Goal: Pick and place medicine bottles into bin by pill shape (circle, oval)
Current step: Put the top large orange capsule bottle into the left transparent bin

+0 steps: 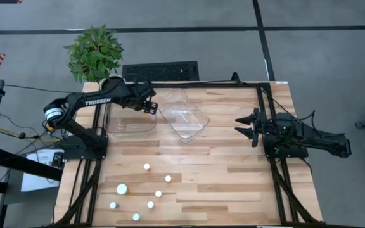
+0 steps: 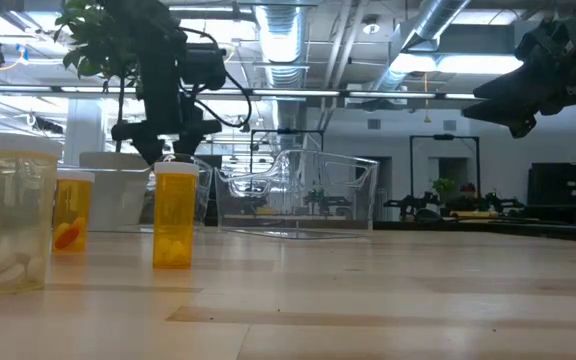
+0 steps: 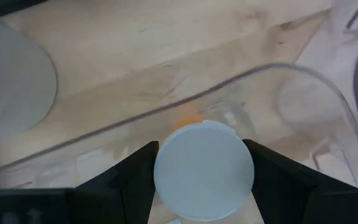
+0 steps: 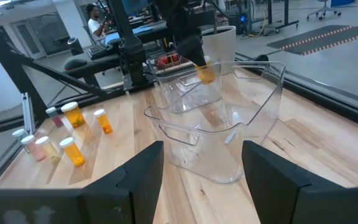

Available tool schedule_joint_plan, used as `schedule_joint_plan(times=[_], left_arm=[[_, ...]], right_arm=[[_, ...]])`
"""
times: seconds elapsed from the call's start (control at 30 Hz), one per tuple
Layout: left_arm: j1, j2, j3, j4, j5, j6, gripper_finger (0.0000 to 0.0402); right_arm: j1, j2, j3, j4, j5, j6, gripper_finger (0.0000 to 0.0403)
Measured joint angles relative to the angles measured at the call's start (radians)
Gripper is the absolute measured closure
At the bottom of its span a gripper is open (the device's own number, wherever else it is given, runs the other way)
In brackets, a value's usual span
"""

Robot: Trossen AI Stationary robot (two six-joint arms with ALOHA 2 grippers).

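My left gripper (image 1: 149, 106) is shut on a small amber medicine bottle with a white cap (image 3: 204, 169). It holds the bottle in the opening of the left clear tub (image 1: 128, 121). The right wrist view shows this bottle (image 4: 206, 72) hanging at that tub's opening. A second clear tub (image 1: 184, 117) stands tilted to its right. Several more white-capped bottles (image 1: 146, 167) stand upright on the table's near left part; three of them show close up in the low view (image 2: 175, 215). My right gripper (image 1: 244, 125) is open and empty at the table's right side. My left gripper pinches the bottle at its round white cap (image 3: 163, 173), one finger on each side of the cap. The fingers come from above, pointing down. The amber body (image 3: 188, 121) hangs below the fingers, lifted clear, inside the tub's opening.
A potted plant (image 1: 94, 50) in a white pot (image 1: 109, 81) stands at the table's far left corner, close to my left arm. A bare wooden stretch (image 1: 227, 183) lies between the bottles and my right arm. Dark frame rails run along both table sides.
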Motion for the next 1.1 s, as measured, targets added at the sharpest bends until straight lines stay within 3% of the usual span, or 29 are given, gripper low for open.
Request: schedule_joint_plan(times=[0.33,1.1], left_arm=[[0.04,0.001,-0.06,0.052,0.108,-0.027,0.0184],[0.061,0.1,-0.06,0.119,0.17,0.021,0.0185]], right_arm=[[0.0,0.0,0.0,-0.012,0.0,0.0,0.0178],[0.0,0.0,0.0,-0.012,0.0,0.001,0.0178]])
